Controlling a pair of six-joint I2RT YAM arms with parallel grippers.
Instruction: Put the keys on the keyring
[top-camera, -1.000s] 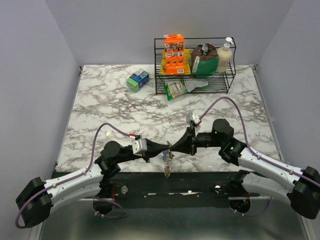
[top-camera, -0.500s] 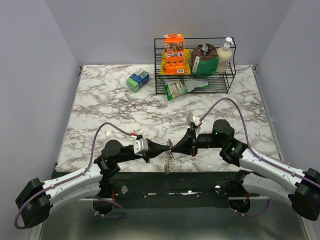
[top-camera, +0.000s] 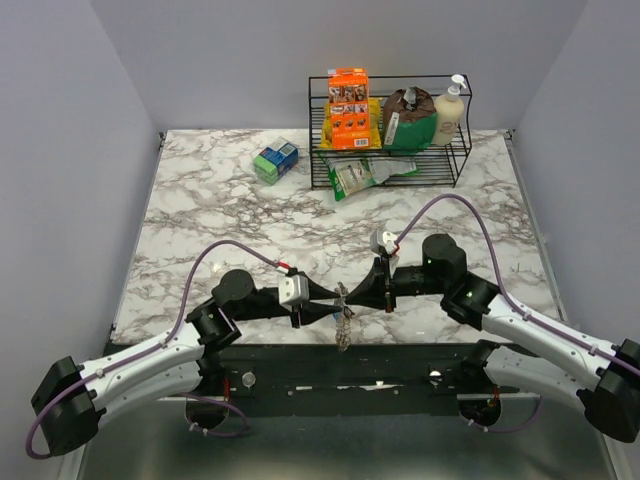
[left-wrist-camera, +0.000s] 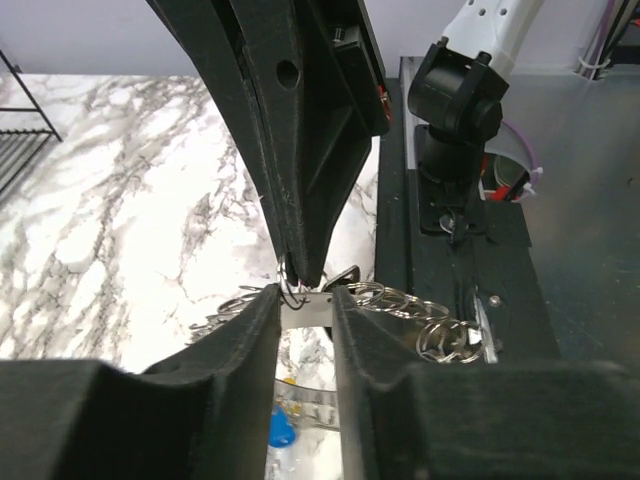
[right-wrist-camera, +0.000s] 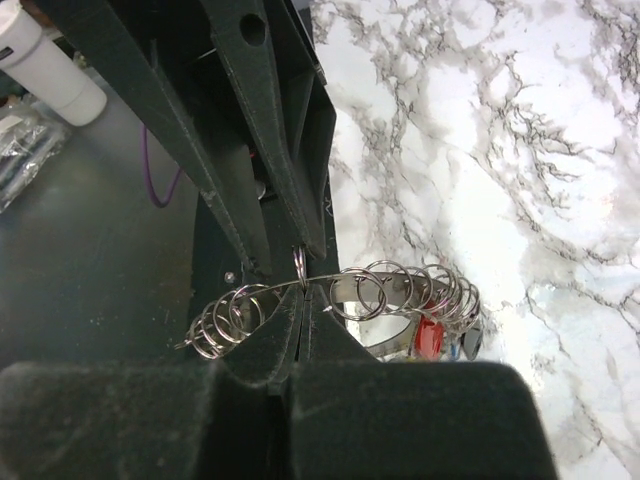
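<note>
The keyring (top-camera: 342, 297) is a silvery loop strung with several small rings, held in the air over the table's near edge by my right gripper. My left gripper (top-camera: 326, 306) is opening around a flat silver part of it (left-wrist-camera: 306, 311). My right gripper (top-camera: 357, 295) is shut on the thin wire of the loop (right-wrist-camera: 262, 289), beside a small ring (right-wrist-camera: 300, 261). The keys (top-camera: 343, 330) hang below the loop. A blue head (left-wrist-camera: 280, 432) shows in the left wrist view and a red head (right-wrist-camera: 430, 336) in the right wrist view. The two grippers' tips nearly touch.
A black wire rack (top-camera: 390, 178) with an orange box, bags and a soap bottle stands at the back. A small green and blue box (top-camera: 275, 161) lies to its left. The black base rail (top-camera: 340, 365) runs under the hanging keys.
My left gripper has started to open. The keyring and hanging keys have shifted slightly right. Only my right gripper still holds the loop.
</note>
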